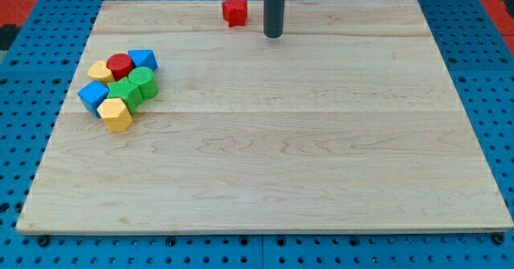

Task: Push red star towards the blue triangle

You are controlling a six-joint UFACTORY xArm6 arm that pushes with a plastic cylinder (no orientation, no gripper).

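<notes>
Wooden counter (321,156), pale planks, sitting on a blue pegboard base (498,84). No pincer shows on this rig, so whether it's apart or together can't be told, just a straight dark rod ending in my tip (273,36). That tip sits at the far edge, just right of the small red star-shaped block (234,10), with a narrow gap between them, not touching.

Over on the left is a tight cluster of 7 blocks, well apart from the star. The blue triangle block (143,59) is at the cluster's far right corner, touching the red cylinder block (120,64). Next to those: a yellow block (99,71), 2 green blocks (144,83) and (125,92), a blue cube block (93,95), and a yellow hexagon-ish block (116,114) nearest the camera.
</notes>
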